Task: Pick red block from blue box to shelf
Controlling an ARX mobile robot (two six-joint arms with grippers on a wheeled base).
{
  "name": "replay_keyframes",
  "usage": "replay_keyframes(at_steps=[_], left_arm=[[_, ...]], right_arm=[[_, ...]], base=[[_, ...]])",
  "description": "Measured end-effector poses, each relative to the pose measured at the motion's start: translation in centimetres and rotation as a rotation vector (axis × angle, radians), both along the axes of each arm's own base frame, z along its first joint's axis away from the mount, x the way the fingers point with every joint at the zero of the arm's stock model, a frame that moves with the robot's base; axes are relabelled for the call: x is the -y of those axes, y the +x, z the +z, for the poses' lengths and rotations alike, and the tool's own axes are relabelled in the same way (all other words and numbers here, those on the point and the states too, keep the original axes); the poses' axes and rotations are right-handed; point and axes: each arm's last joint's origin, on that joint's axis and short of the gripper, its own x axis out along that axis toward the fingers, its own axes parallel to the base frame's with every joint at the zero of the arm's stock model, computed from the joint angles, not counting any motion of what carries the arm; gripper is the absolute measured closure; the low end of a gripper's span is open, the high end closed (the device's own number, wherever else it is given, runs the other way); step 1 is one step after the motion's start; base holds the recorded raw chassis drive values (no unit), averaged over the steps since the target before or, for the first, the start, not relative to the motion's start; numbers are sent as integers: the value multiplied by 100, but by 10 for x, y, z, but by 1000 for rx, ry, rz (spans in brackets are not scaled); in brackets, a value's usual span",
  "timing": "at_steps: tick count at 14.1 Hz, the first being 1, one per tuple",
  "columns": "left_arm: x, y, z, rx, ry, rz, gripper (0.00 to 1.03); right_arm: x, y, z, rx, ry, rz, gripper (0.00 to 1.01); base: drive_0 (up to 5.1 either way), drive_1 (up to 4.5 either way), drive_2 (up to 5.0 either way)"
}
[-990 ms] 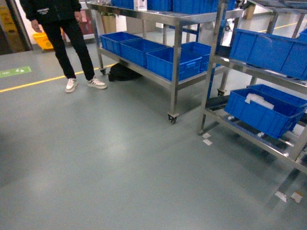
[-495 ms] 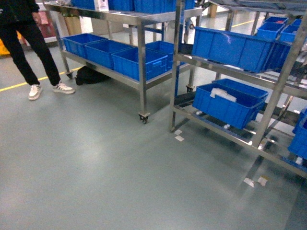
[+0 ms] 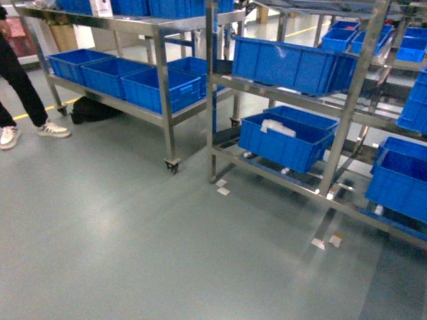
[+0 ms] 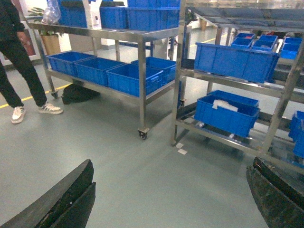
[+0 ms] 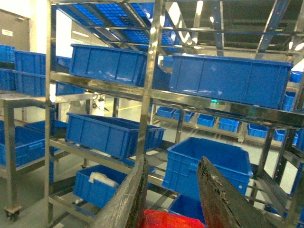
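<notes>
Transit step — my right gripper apparently grasps the red block; my left gripper hangs released — next, approach the shelf.

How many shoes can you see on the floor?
2, both on the person at the far left: one sneaker at the picture's edge, the other sneaker just right of it, near the black bag.
</notes>
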Motion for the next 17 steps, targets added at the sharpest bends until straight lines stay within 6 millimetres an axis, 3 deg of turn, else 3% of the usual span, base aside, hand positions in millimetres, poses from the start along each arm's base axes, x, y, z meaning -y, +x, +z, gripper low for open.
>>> replay_keyframes(at_steps=[8,17], left_arm=[[0,0,0,2,0,0,5],[0,0,0,0,0,-2,5]], right_arm=[[0,0,0,2,0,-1,74],[0,0,0,-3,0,-1,74]], base=[[-144,-144,-144],[-179,56,-413]])
